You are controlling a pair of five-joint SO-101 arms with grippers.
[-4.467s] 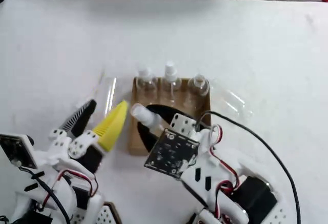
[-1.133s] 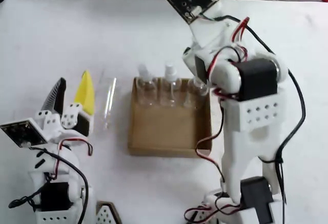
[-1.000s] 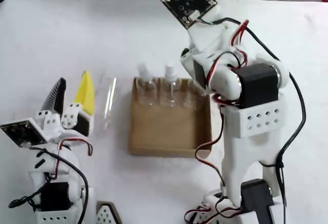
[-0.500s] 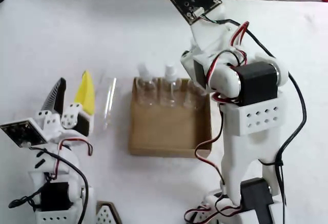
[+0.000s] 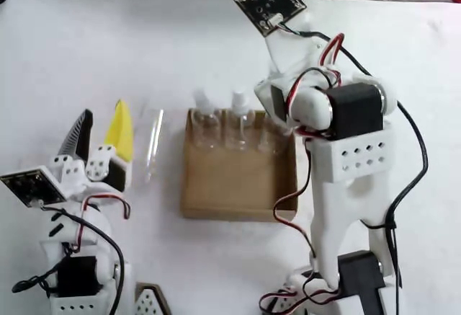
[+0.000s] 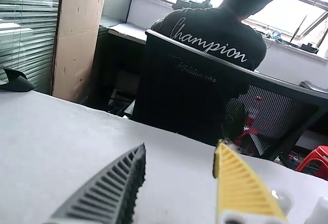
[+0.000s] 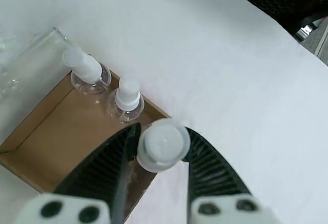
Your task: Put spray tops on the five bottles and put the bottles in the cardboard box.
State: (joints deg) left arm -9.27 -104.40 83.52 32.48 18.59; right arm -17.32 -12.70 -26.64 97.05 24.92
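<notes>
The cardboard box [image 5: 238,185] lies at the table's middle. Two clear bottles with white spray tops [image 5: 205,124] [image 5: 239,119] stand along its far wall, also seen as bottles [image 7: 89,73] [image 7: 127,98]. A third bottle [image 5: 269,139] is partly under the right arm [image 5: 338,113]. My right gripper [image 7: 163,144] hangs over the box's far right corner, shut on a white spray top [image 7: 165,143]; whatever is beneath that top is hidden. My left gripper [image 5: 104,109] [image 6: 177,183] rests left of the box, open and holding nothing.
A clear plastic tube [image 5: 153,138] lies between the left gripper and the box, with its end [image 7: 36,55] by the box's far left corner. White tabletop [image 5: 86,48] stretches beyond the box. The box's near half holds nothing.
4.5 s ago the right gripper was low over the box's near part with a loose white spray top; it has since risen over the far right corner. The left gripper drew back leftward. Over the last second, little moved.
</notes>
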